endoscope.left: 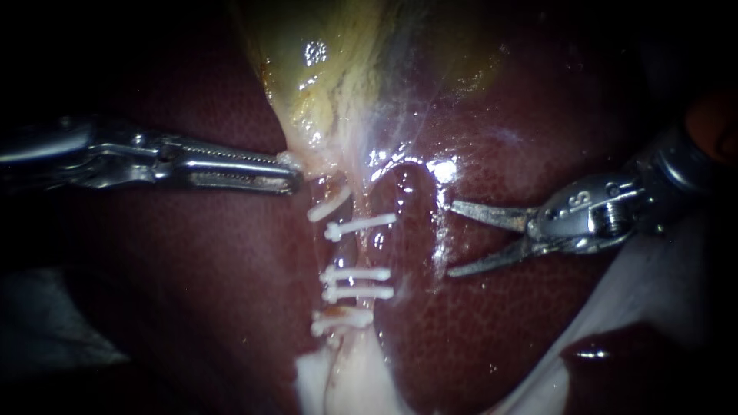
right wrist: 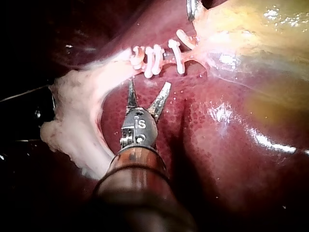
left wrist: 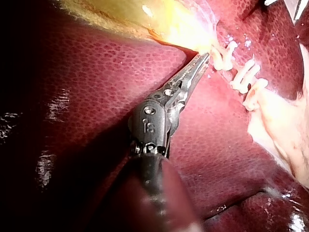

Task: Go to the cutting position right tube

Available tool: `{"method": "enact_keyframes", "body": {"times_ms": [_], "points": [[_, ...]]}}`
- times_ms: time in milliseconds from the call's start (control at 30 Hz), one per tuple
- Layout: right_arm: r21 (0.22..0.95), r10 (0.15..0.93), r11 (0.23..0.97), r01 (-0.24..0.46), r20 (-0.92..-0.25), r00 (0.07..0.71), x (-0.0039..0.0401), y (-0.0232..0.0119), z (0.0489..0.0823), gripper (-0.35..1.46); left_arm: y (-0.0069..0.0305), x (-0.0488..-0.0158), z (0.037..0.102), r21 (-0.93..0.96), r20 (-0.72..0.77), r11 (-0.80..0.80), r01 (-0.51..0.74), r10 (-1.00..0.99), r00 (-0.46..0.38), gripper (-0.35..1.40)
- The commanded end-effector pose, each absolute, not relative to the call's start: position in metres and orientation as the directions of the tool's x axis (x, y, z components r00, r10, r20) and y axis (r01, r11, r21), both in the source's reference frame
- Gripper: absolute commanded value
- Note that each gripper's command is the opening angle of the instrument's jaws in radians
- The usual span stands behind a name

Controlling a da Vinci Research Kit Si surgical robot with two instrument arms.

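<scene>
Showing a thin, pale pink right tube (endoscope.left: 358, 250) that runs down from the narrow end of the yellow-green gallbladder (endoscope.left: 330, 69) across the dark red liver (endoscope.left: 215, 292). White clips (endoscope.left: 357, 225) cross the tube: two above a short bare stretch, two close together below it and another further down. The right instrument (endoscope.left: 452, 238) comes in from the right with its two slim jaws spread wide and nothing between them. Its tips point at the tube, level with the bare stretch, but stay apart from it, over liver. In the right wrist view the clipped tube lies just ahead of the open jaws, not touching them. The left instrument (endoscope.left: 290, 173) has its jaws closed on the pale lower end of the gallbladder, just above the topmost clips.
</scene>
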State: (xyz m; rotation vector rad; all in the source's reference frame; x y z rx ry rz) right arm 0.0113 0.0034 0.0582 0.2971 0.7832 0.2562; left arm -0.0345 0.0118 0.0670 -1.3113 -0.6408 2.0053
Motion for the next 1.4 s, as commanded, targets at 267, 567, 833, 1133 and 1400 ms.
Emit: {"method": "enact_keyframes", "body": {"times_ms": [267,567,833,1133,1400], "points": [[0.361,0.333,0.926,-0.107,-0.652,0.681,0.0115,0.0033,0.0583,1.43,0.0138,-0.0316,0.0617,-0.716,-0.596,-0.652,-0.250,0.757,-0.267,-0.35],[0.468,0.399,0.881,-0.061,-0.669,0.627,0.0144,0.0021,0.0604,1.43,0.0133,-0.0310,0.0586,-0.698,-0.617,-0.668,-0.258,0.744,-0.256,-0.35],[0.619,0.525,0.783,-0.058,-0.608,0.595,0.0177,-0.0001,0.0662,1.43,0.0131,-0.0310,0.0587,-0.697,-0.618,-0.669,-0.258,0.743,-0.256,-0.35],[0.711,0.607,0.701,-0.048,-0.560,0.564,0.0193,0.0000,0.0705,1.43,0.0129,-0.0311,0.0585,-0.695,-0.618,-0.669,-0.263,0.743,-0.255,-0.35],[0.763,0.659,0.647,-0.017,-0.547,0.515,0.0218,0.0008,0.0712,1.43,0.0129,-0.0311,0.0585,-0.695,-0.618,-0.669,-0.263,0.743,-0.255,-0.35]]}}
